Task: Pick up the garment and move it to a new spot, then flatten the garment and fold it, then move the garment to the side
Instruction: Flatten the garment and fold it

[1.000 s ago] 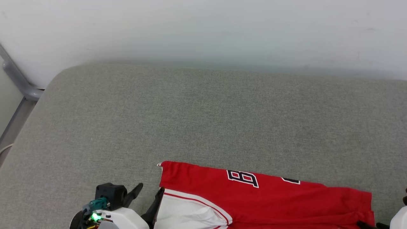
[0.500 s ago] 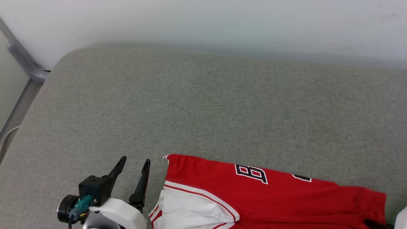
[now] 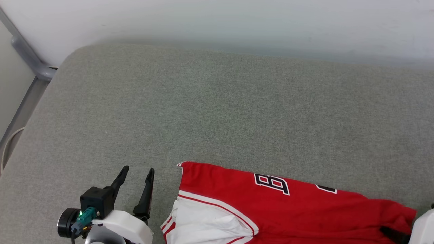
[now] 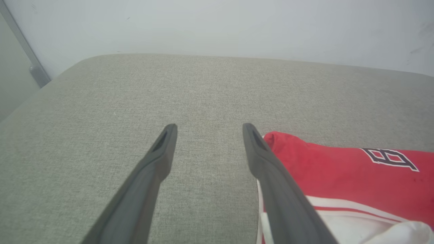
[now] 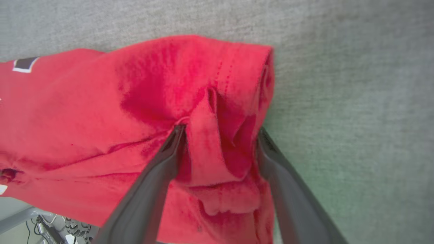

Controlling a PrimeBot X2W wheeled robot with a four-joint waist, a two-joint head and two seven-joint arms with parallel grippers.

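The red garment (image 3: 305,210) lies folded along the near edge of the grey cushion (image 3: 217,112), a white sleeve (image 3: 206,223) with red-striped trim at its left end and part of the black print (image 3: 273,183) on top. My left gripper (image 3: 136,173) is open just left of the garment (image 4: 339,169), nothing between its fingers. At the garment's right end my right gripper (image 5: 220,132) is open, its fingers spread around a bunched fold of the red cloth (image 5: 101,112). One of its dark fingers (image 3: 391,234) lies on the fabric.
A wide stretch of bare grey cushion runs behind and left of the garment, up to a pale wall (image 3: 217,20). A grey metal rail (image 3: 30,61) and a thin cable (image 3: 6,149) sit past the cushion's left edge.
The camera has shifted. My left gripper has drawn away to the left from the sleeve's edge, which one finger touched before, and stands apart from it.
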